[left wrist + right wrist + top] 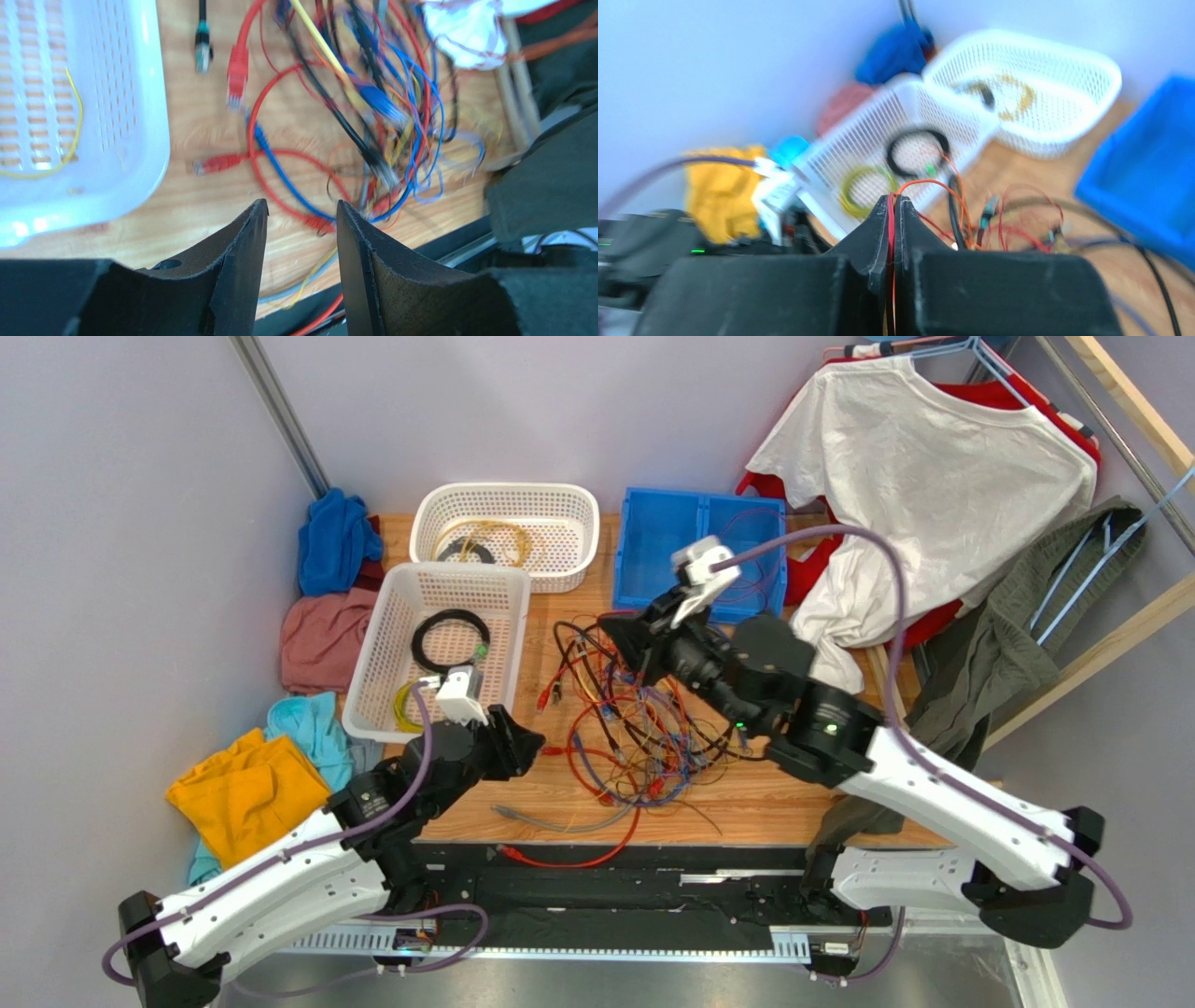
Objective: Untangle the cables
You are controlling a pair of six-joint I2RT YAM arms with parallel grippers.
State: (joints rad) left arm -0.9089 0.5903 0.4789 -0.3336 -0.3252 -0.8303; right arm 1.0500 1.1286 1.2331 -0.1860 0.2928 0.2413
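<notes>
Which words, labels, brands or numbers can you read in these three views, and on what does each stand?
No text can be read in any view.
The thin coloured cables, blue plastic bin and white cotton T-shirt show no lettering.
Both wrist views are blurred, so any fine print there is lost.

Cables (pixel 631 735): red, orange, yellow, black, blue and purple mixed. Near basket (pixel 369 665) and far basket (pixel 568 560): white lattice mesh. Bin (pixel 652 546): solid blue. Table (pixel 765 791): light wood grain. Yellow cloth (pixel 246 791), cyan cloth (pixel 316 728), pink cloth (pixel 323 637), blue cloth (pixel 337 539). T-shirt (pixel 926 476): plain white.
</notes>
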